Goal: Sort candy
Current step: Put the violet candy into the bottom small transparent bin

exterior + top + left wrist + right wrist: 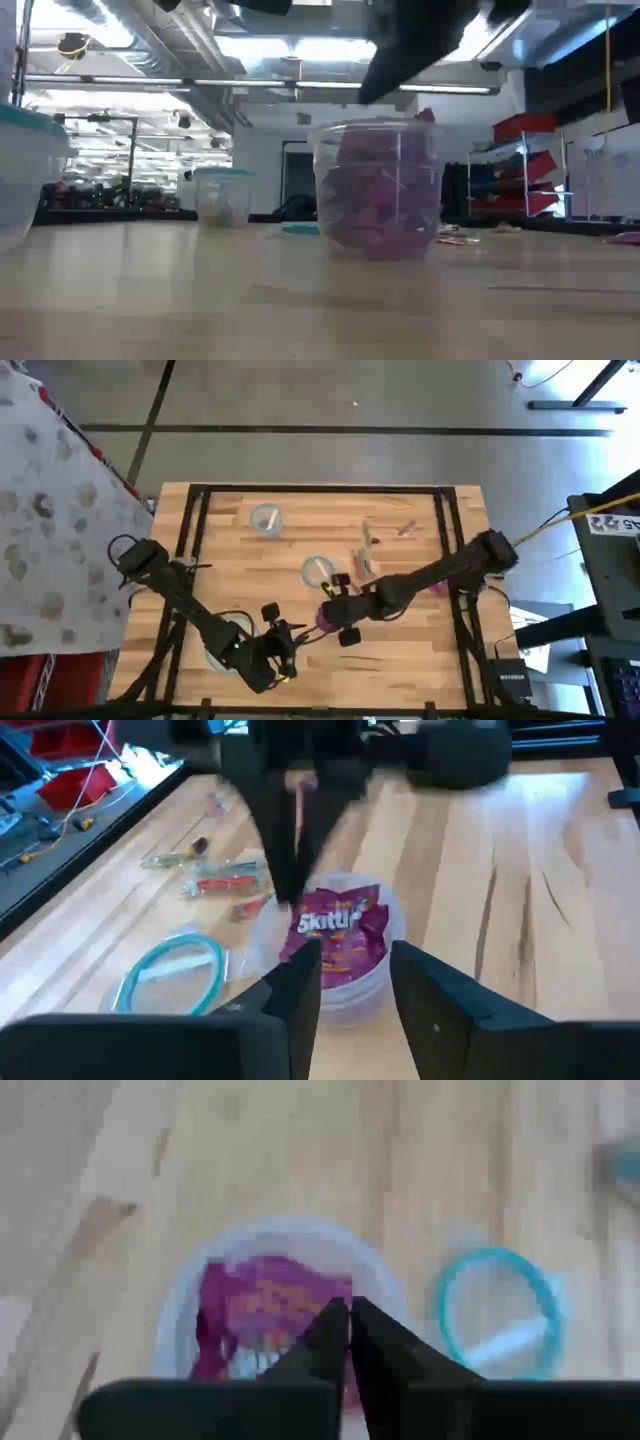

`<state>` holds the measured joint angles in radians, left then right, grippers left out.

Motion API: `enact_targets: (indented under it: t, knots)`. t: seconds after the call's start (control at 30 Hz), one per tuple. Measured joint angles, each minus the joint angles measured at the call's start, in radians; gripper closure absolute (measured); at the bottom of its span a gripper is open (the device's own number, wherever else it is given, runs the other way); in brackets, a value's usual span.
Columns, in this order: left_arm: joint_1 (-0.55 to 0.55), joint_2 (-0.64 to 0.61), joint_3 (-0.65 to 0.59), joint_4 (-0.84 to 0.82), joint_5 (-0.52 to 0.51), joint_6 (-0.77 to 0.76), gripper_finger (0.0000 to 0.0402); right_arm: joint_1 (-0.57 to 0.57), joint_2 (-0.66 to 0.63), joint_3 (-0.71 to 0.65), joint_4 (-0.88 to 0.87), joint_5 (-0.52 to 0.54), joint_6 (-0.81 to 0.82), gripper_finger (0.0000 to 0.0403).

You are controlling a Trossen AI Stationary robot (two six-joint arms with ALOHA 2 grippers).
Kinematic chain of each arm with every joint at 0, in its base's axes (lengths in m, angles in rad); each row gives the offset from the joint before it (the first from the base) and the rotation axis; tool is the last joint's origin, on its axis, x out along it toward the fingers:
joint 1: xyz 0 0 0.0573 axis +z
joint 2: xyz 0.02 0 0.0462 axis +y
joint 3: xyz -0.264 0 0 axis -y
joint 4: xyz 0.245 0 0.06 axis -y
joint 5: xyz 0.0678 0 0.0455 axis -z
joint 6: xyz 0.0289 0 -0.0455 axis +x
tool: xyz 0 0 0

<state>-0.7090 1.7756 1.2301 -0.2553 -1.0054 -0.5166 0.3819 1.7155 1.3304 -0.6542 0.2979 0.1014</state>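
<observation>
The table [300, 540] is a pale wooden butcher-block top with long plank seams, framed by dark rails. Past it lies grey floor; the low view shows a room with ceiling strip lights and red bins on shelving.

The right arm reaches in from the table's right edge, stretched low and slanting toward the middle. Its right tool [348, 1312] hangs directly above a clear round tub [280, 1245], its two dark fingers pressed together tip to tip with nothing visibly between them. The left arm comes from the left edge and bends toward the near side, its left tool [355, 970] pointing at the same tub with fingers a narrow gap apart, gripping nothing.

The tub is thin, see-through plastic, straight-walled, packed with crinkly magenta-purple candy [335, 925] packets. Beside it stands a clear bowl with a pale teal rim [170, 980]. Another teal-rimmed bowl [265, 518] sits toward the far side. A few thin wrapped sweets [215, 880], reddish and greenish, lie loose on the wood just beyond the teal rim.
</observation>
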Motion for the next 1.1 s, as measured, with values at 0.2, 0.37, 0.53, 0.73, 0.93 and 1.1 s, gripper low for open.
enact_targets:
  t: [0.2,0.37,0.53,0.73,0.93,1.1]
  knots:
    - [-0.010,0.000,0.000,-0.005,0.000,-0.006,0.0294,0.071,-0.146,-0.072,-0.337,0.134,0.246,0.0399]
    - [-0.012,0.000,0.000,-0.003,0.000,-0.006,0.0294,0.105,-0.289,-0.281,-0.528,0.110,0.700,0.0390]
    - [-0.010,0.003,0.000,0.003,0.000,0.006,0.0294,0.094,-0.407,-0.533,-0.459,-0.035,0.965,0.0339]
    - [0.013,0.005,0.000,0.006,0.000,0.031,0.0294,0.082,-0.415,-0.717,-0.382,-0.073,1.104,0.0238]
    - [0.034,0.005,0.000,0.005,0.021,0.027,0.0294,0.019,-0.411,-0.763,-0.345,-0.038,1.143,0.0202]
    - [0.036,0.005,0.000,0.005,0.034,0.027,0.0294,-0.088,-0.408,-0.789,-0.332,-0.001,1.102,0.0217]
